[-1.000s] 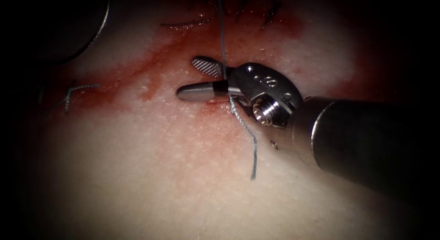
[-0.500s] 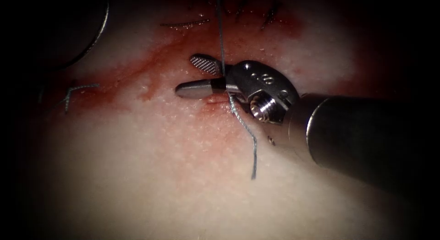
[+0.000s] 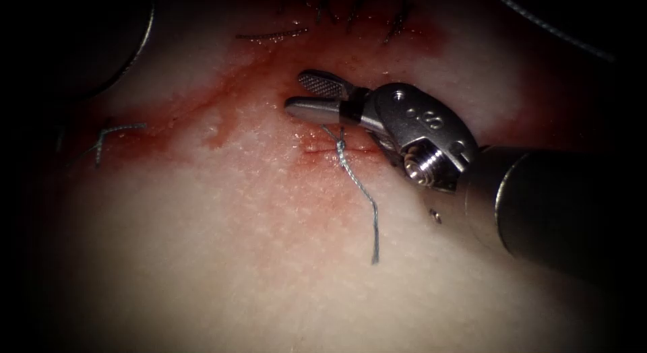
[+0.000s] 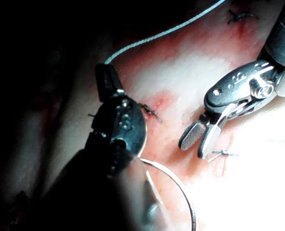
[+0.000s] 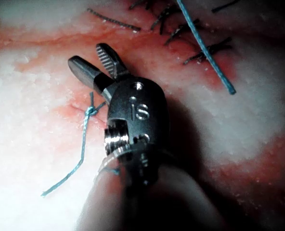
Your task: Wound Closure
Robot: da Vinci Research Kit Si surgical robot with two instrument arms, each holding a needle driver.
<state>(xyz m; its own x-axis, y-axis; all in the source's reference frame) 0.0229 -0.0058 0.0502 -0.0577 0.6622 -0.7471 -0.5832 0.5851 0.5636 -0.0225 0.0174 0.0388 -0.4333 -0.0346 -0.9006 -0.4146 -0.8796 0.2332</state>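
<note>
My right tool (image 3: 298, 90) comes in from the right and hovers just above the cut (image 3: 337, 151), jaws open and holding nothing; it also shows in the right wrist view (image 5: 87, 54) and the left wrist view (image 4: 194, 147). A knot (image 3: 341, 145) sits on the cut, with a short stub and a long tail (image 3: 367, 201) lying down over the tissue (image 3: 269, 272). My left tool (image 4: 104, 72) is shut on the thread (image 4: 157, 36). That strand crosses the far right (image 3: 552, 29), and its free end (image 5: 231, 90) hangs loose.
Several dark finished stitches (image 3: 397, 19) line the far end of the cut. A loose cut piece of thread (image 3: 111, 132) lies on the left. Red fluid (image 3: 222, 97) stains the tissue around the cut. A curved needle sits far left.
The strand that ran up from the knot between my right tool's open jaws is severed, leaving a stub. It has swung off to the far right. My right tool moved right and slightly up.
</note>
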